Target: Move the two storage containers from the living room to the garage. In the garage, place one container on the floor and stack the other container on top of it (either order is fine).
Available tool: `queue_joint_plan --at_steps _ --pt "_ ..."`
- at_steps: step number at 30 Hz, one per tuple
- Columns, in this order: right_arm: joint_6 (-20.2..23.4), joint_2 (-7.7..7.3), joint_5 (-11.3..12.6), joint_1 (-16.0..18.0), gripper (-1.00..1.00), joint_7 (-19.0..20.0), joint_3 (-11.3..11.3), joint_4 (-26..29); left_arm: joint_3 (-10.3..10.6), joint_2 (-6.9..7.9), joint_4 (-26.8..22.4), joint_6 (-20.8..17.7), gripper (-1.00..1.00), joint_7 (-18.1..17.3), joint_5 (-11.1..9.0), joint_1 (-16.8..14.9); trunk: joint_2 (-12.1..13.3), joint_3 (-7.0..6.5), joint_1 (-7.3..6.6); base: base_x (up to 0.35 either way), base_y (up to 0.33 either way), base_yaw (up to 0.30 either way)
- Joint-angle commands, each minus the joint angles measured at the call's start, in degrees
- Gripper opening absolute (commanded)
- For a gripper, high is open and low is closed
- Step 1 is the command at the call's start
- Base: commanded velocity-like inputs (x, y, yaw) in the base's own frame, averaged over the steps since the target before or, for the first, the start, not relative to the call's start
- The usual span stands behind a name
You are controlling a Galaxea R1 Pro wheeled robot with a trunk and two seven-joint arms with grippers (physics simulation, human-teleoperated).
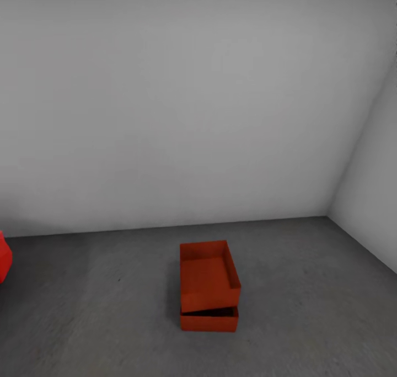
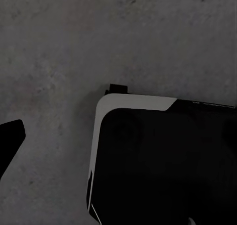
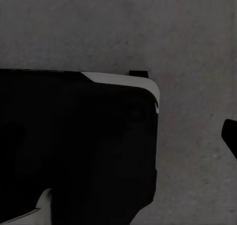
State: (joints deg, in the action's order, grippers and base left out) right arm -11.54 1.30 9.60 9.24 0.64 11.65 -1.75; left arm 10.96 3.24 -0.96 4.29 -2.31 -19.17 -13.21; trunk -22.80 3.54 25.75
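- Head view: two red-orange open-topped rectangular storage bins sit stacked on the dark grey speckled concrete floor (image 1: 99, 311), near the plain white walls (image 1: 193, 101). The upper bin (image 1: 208, 275) rests a bit tilted and offset on the lower bin (image 1: 209, 319). A glossy red object (image 1: 4, 258) pokes in at the left edge.
- Left wrist view: the robot's black-and-white base (image 2: 163, 160) over concrete, with a dark finger tip (image 2: 11, 136). Can't tell if the left pincer is spread or pressed together.
- Right wrist view: same base, another dark tip (image 3: 230, 133); can't tell the right pincer's state either.
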Motion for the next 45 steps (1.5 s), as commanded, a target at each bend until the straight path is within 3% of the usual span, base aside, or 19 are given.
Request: queue_joint_plan --at_steps 1,23,45 --pt "-0.3 0.02 0.6 0.1 1.0 0.1 0.5 -0.2 0.5 0.01 0.1 0.2 1.0 -0.2 -0.6 -0.1 -0.1 0.03 0.04 0.0 0.0 0.0" --pt "-0.3 0.02 0.6 0.1 1.0 0.1 0.5 -0.2 0.5 0.01 0.1 0.2 1.0 -0.2 -0.6 -0.1 -0.1 -1.97 0.04 0.0 0.0 0.0" --pt "0.1 -0.16 -0.2 0.1 1.0 0.0 0.9 -0.1 0.5 0.01 0.1 0.2 1.0 -0.2 -0.6 -0.1 -0.1 -2.14 0.04 0.0 0.0 0.0"
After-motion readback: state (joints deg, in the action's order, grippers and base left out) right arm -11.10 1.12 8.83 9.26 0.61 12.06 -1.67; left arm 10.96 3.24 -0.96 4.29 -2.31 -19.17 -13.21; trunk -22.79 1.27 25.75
